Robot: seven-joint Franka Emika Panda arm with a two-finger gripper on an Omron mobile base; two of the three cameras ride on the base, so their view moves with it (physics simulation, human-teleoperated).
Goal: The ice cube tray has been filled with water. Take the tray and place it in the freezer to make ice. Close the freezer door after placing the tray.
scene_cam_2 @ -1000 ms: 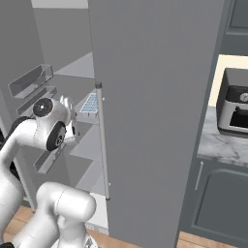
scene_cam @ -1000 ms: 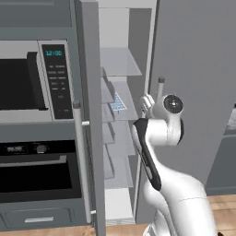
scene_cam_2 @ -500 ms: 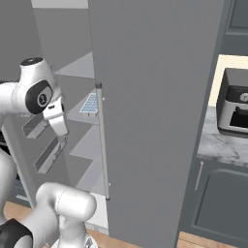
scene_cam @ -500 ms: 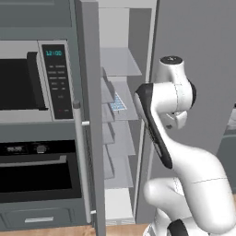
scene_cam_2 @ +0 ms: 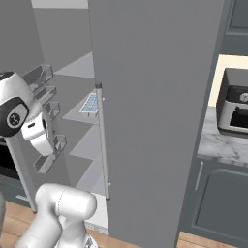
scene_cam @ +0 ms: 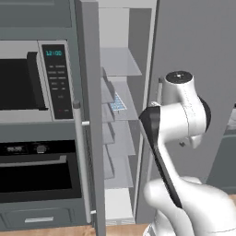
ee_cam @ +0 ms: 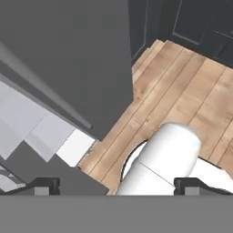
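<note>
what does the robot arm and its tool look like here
The arm is glossy white with rounded, bulbous links and dark charcoal bands at the joints. One joint cap carries a round dark face with small white marks. The tool ends in two small dark square fingertips. No cables show.

The white arm is folded high with elbow up; the gripper point(ee_cam: 116, 184) points downward, its 2 fingertips point(ee_cam: 45, 185) wide apart.
</note>
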